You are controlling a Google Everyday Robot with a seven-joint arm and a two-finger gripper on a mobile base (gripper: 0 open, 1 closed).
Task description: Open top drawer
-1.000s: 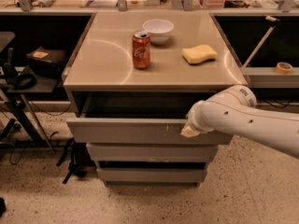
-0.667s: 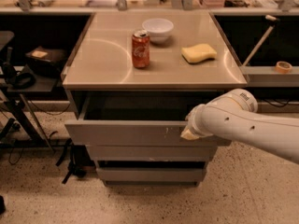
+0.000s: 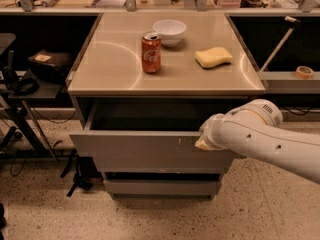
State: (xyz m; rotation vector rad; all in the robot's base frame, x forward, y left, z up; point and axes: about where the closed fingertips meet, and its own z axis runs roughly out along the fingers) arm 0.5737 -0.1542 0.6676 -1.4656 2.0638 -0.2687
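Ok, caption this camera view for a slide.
Gripper at the front of the open top drawer; can, bowl, sponge above.

The robot's single white arm (image 3: 272, 146) enters from the lower right edge of the view and slants up and to the left, its thick rounded links ending in a bulbous wrist joint (image 3: 252, 118) with a dark label band on its top. The gripper (image 3: 203, 143) sits at the arm's far end, right of the view's centre and a little below mid-height, showing only as a pale yellowish tip mostly hidden behind the white wrist housing
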